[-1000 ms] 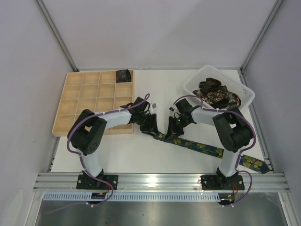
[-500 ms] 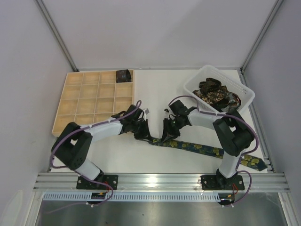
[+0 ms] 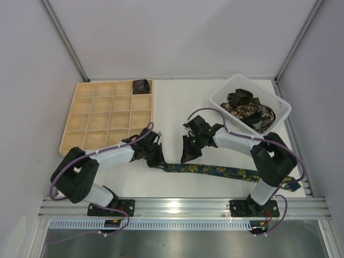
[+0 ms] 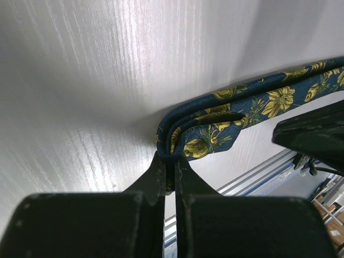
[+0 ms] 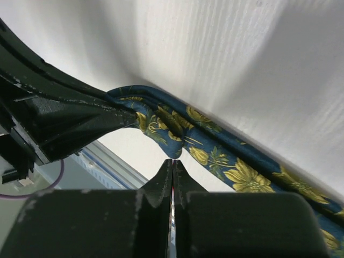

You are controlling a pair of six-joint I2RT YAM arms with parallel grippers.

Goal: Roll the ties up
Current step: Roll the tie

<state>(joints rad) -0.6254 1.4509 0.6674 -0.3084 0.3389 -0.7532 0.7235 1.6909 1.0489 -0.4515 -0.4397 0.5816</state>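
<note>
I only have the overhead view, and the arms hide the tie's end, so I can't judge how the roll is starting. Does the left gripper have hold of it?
Observer: Yes. The left wrist view shows the left gripper shut on the navy tie, pinching its end.
Operator: Is that end flat or folded?
Observer: Folded. It curls back on itself in a few layers right at the pinch.
Operator: And the right gripper?
Observer: The right gripper is shut, its tips meeting at the tie's edge. I cannot tell whether any fabric is caught.
</note>
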